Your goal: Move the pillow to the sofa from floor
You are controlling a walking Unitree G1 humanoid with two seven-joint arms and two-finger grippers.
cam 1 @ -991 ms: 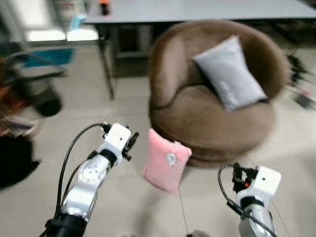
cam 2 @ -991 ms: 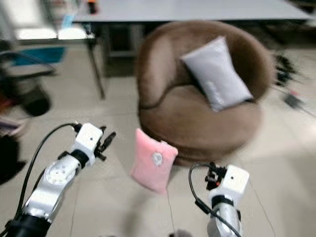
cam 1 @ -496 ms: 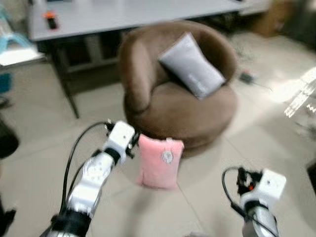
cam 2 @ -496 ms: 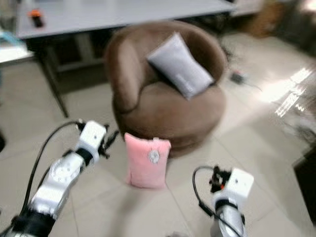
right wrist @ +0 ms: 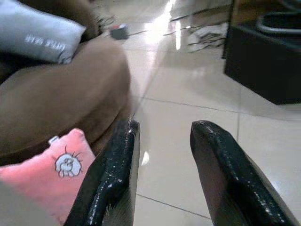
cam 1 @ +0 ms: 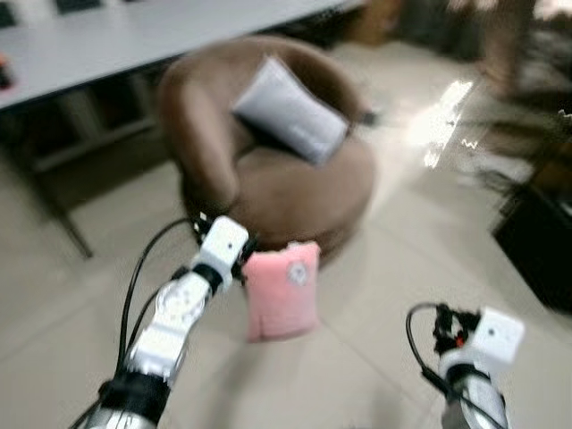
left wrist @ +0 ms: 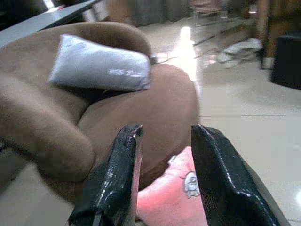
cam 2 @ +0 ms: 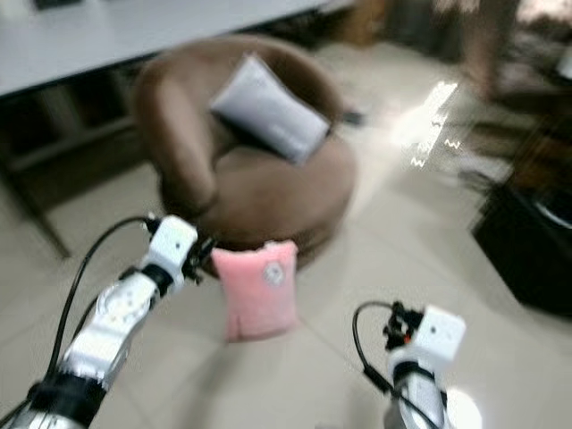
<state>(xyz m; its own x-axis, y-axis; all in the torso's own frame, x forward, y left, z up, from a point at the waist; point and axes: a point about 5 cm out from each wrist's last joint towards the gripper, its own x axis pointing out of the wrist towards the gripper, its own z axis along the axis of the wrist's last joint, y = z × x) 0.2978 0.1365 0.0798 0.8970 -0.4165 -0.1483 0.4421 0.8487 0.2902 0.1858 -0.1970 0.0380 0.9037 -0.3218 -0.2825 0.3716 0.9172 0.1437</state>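
Two pillows: I see a pink pillow [cam 1: 281,290] standing on edge on the floor [cam 1: 384,268], leaning against the front of the brown sofa [cam 1: 268,179]; a grey pillow [cam 1: 288,112] already lies on the seat.
Left gripper: my left gripper [cam 1: 241,261] sits just beside the pink pillow's upper corner. In the left wrist view the fingers [left wrist: 115,183] stand apart, the pillow's top showing low in the gap between them, nothing clamped.
Right gripper: the right gripper [right wrist: 162,179] is held low, well apart from the pillow, fingers spread and empty, tile under them.
Risk, grip: I judge the soft corner may slide out if I close on a thin fold only; a shallow bite would drop it mid-lift.
Risk, knock: nudging the pillow before closing could tip it flat, out of reach of this approach.
Risk, view: the head pictures are blurred, so I cannot tell whether the left fingers touch the fabric; closing on that guess could miss.
Risk, placement: the grey pillow takes up the back of the seat, so a careless drop near the front rim could let the pink one roll off.
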